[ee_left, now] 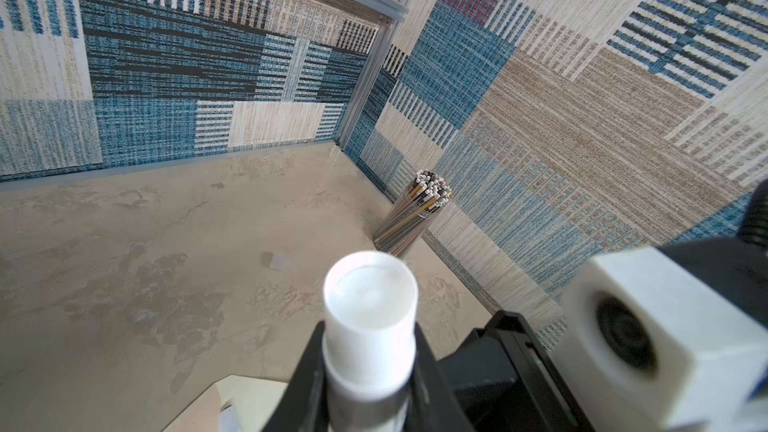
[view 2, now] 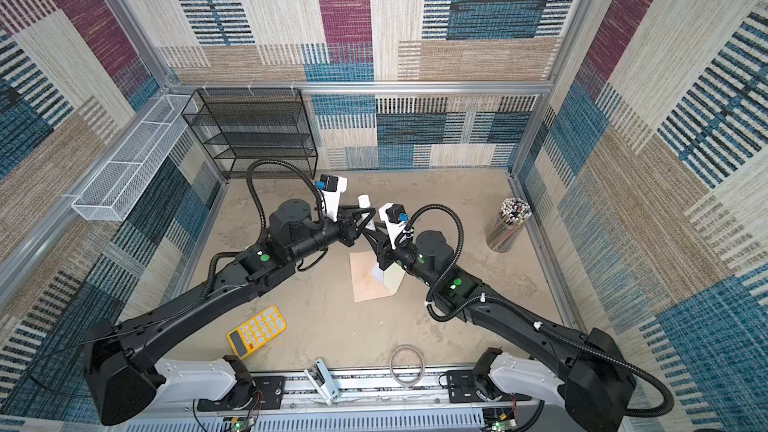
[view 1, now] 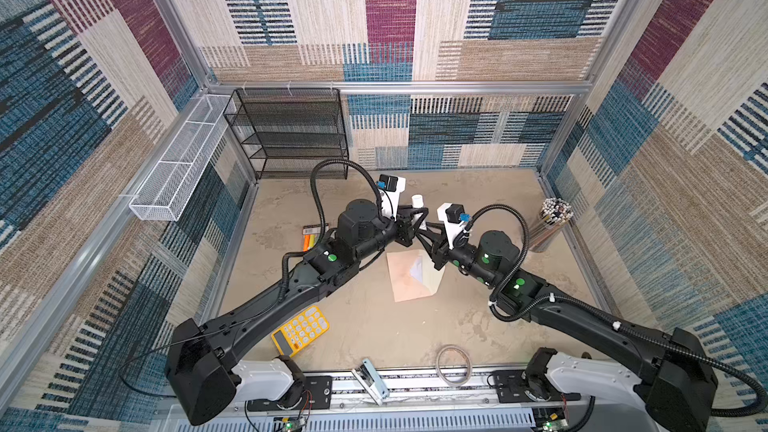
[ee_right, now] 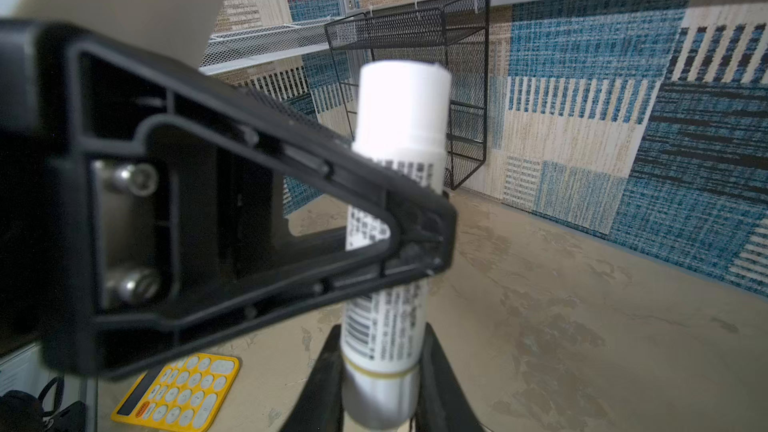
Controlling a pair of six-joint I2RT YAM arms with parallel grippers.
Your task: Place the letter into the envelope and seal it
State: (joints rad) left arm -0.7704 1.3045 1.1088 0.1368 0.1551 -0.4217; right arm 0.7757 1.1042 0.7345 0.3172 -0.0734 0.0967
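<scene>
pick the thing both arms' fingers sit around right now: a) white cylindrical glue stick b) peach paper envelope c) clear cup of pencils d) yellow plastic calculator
a: the white cylindrical glue stick sits between the left fingers in the left wrist view and between the right fingers in the right wrist view.

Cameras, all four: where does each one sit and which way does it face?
Top views: high over the near edge, looking down at the table; both black arms show.
Left wrist: behind left gripper, facing the clear cup of pencils in a corner.
Right wrist: behind right gripper, facing the black mesh shelf; a left finger crosses.
Shared: the white cylindrical glue stick, gripped by both.
</scene>
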